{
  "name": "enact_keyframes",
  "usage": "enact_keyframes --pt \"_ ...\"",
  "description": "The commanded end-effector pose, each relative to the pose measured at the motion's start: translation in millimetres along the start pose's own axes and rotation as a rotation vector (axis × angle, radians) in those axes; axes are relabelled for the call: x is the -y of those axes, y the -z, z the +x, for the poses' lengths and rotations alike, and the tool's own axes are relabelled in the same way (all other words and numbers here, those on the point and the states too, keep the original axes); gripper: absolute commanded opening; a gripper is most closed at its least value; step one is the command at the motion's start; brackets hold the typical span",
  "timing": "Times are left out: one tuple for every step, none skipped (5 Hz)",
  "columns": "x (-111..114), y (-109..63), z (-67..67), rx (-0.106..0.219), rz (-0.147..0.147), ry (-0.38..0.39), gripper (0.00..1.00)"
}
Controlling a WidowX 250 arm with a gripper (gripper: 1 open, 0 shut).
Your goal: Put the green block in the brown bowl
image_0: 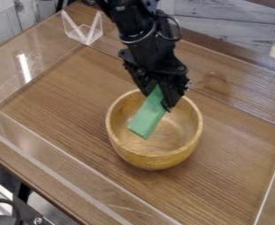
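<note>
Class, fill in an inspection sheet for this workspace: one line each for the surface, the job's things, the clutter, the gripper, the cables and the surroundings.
Surface: wooden table with visible grain, ringed by a low clear plastic wall.
Job's things: green block tilted, its lower end down inside the brown bowl, its upper end in the gripper; the bowl stands upright on the table.
Clutter: a small clear plastic stand at the far edge; nothing else seen.
Gripper: gripper pointing steeply down over the bowl, shut on the green block.
Cables: dark wires along the arm; none on the table.
Surroundings: pale wall or panel behind; dark gear at the lower left corner, too unclear to name.
</note>
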State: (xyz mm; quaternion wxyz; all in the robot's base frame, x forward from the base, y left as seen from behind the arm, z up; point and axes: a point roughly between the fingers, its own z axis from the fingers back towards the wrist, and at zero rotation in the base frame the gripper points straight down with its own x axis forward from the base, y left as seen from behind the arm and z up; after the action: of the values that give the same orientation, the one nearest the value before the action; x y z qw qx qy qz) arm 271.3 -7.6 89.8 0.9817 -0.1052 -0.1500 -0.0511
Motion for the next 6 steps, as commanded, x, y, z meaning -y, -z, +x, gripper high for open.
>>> enact_keyframes --pt "-4.2 -6.6 8.4 0.04 0.007 0.003 0.0" --pt "-5.7 -4.6 8.4 0.037 0.005 0.0 0.0" --pt "-7.2 -2.5 8.5 0.036 0.003 -0.002 0.0" --pt "-8.6 -0.6 8.6 0.033 0.001 -0.005 0.0" --pt "-9.9 1.5 8.8 0.03 -0.001 -0.007 0.0" --pt "-11.1 3.3 8.8 0.026 -0.003 -0.01 0.0"
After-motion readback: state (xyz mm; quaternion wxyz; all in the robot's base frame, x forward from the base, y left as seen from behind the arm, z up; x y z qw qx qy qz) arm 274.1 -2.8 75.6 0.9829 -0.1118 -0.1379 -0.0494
